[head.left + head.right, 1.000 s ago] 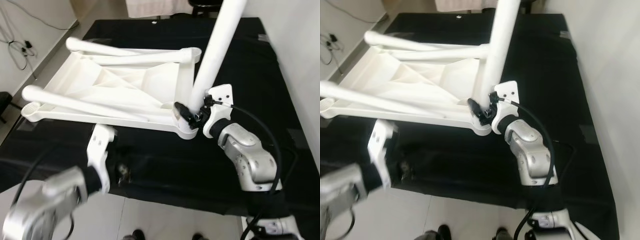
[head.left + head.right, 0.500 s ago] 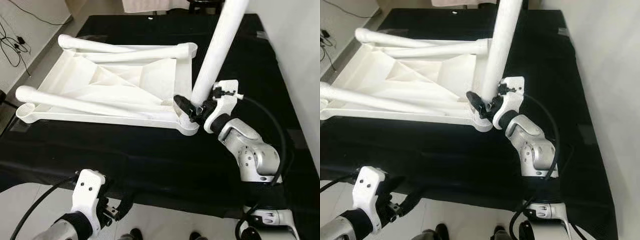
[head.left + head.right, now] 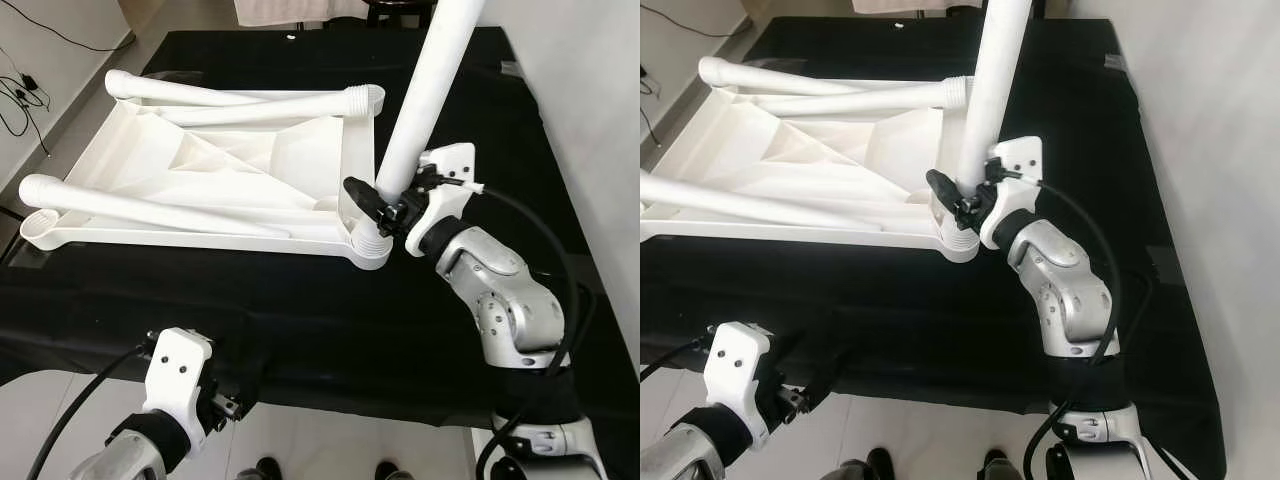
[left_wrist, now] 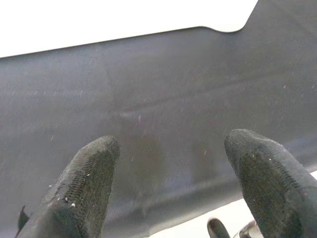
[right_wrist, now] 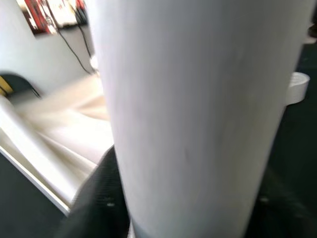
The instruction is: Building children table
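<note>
Gripping the white table leg (image 3: 425, 95) near its base, the right gripper (image 3: 388, 212) is seen mid-frame, fingers clamped around it where it meets the corner socket of the upside-down white table top (image 3: 230, 170) laid on the black-covered tabletop (image 3: 330, 310). Fingers (image 4: 84, 191) of the left gripper (image 3: 232, 400), lower left, are shown spread wide and empty over the black cloth in the wrist view.

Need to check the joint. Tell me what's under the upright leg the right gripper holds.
The upright leg stands in the tabletop's corner socket, on the black mat. The right gripper covers the leg's foot, so the seating is hidden.
</note>
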`<state>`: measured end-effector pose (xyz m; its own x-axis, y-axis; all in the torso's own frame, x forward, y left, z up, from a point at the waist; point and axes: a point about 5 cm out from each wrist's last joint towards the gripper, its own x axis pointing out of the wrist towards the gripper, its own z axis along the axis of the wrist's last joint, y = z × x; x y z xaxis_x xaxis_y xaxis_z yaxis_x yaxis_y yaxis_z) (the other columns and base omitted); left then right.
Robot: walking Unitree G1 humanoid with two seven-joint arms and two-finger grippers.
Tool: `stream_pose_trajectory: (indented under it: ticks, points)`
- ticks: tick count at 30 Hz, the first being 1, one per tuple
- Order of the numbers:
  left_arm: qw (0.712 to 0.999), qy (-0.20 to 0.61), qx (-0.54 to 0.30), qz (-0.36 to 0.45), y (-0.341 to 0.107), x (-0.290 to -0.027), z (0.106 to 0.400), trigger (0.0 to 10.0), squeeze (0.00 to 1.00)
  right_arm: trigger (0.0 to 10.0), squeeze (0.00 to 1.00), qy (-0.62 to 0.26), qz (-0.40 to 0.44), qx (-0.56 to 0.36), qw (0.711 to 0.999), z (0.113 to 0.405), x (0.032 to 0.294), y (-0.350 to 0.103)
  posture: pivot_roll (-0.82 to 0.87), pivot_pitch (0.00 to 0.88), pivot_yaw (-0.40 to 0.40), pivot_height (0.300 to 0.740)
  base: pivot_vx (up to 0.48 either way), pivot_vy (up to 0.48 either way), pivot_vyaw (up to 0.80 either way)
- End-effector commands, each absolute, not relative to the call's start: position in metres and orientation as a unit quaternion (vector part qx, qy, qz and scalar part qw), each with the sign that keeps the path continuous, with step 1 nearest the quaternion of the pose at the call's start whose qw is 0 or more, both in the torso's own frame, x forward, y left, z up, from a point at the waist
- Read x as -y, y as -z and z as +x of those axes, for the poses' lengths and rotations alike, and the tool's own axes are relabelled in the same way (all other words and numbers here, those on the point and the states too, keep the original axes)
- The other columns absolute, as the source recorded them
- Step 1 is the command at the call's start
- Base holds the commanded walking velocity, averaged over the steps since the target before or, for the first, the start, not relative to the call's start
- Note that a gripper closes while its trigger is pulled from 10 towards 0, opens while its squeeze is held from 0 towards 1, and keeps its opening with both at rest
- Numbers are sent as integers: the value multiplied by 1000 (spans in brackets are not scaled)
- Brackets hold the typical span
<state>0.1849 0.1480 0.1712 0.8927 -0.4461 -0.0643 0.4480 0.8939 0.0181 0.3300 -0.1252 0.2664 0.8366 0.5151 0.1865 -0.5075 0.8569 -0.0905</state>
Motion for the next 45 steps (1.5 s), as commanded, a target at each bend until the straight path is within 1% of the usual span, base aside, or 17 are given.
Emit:
stream_pose_trajectory:
  ticks: [1,7,12,13,14,15,16,18,23,26,35,36,37,42,43,44,45]
  points:
    - [973,224,-43,23,-164,-150,184,10000,0,0,0,-286,-35,99,953,325,115,-261,-20,311,18,740,0,0,0]
    - [973,225,-40,25,-164,-149,185,10000,0,0,0,-270,-64,57,959,322,112,-249,-24,312,13,740,0,0,0]
    - [973,225,-38,24,-164,-148,184,10000,0,0,0,-242,-56,19,968,320,116,-242,-27,314,9,740,0,0,0]
    - [974,224,-36,24,-163,-148,184,10000,0,0,0,-224,-89,16,970,319,119,-240,-28,318,8,740,0,0,0]
    - [974,224,-36,24,-163,-148,184,10000,0,0,0,-224,-89,16,970,319,119,-240,-28,318,8,740,0,0,0]
    - [974,224,-35,25,-163,-148,184,10000,0,0,0,-188,-214,74,956,315,122,-248,-32,320,5,740,0,0,0]
    - [974,223,-35,26,-163,-148,184,10000,0,0,0,-187,-258,81,944,309,119,-242,-31,322,2,740,0,0,0]
    - [974,223,-34,26,-164,-148,184,10000,0,0,0,-195,-282,80,936,303,117,-235,-31,325,1,740,0,0,0]
    - [974,224,-34,26,-164,-147,184,10000,0,0,0,-205,-218,23,954,299,117,-216,-29,325,7,740,0,0,0]
    - [974,224,-35,27,-163,-147,184,10000,0,0,0,-207,-135,-20,969,302,116,-211,-29,323,11,740,0,0,0]
    - [974,223,-35,24,-162,-147,186,10000,0,0,0,-244,-47,-102,963,305,115,-203,-32,322,12,740,0,0,0]
    - [974,223,-35,24,-162,-147,186,10000,0,7529,0,-244,-43,-97,964,307,116,-205,-31,322,10,740,0,0,0]
    - [974,223,-35,23,-162,-147,186,10000,0,10000,0,-260,-29,-90,961,310,116,-210,-32,322,9,740,0,0,0]
    - [974,224,-35,22,-162,-146,186,10000,0,10000,0,-278,-19,-82,957,312,118,-215,-30,323,7,740,0,0,0]
    - [974,224,-35,21,-162,-146,186,10000,0,10000,776,-286,-21,-83,954,312,119,-215,-27,323,7,740,0,0,0]
    - [974,224,-36,21,-162,-146,185,10000,0,10000,1000,-294,-24,-86,952,313,119,-215,-27,323,6,740,0,0,0]
    - [974,224,-36,21,-162,-146,185,10000,0,10000,1000,-297,-28,-89,950,313,120,-215,-27,323,6,740,0,0,0]
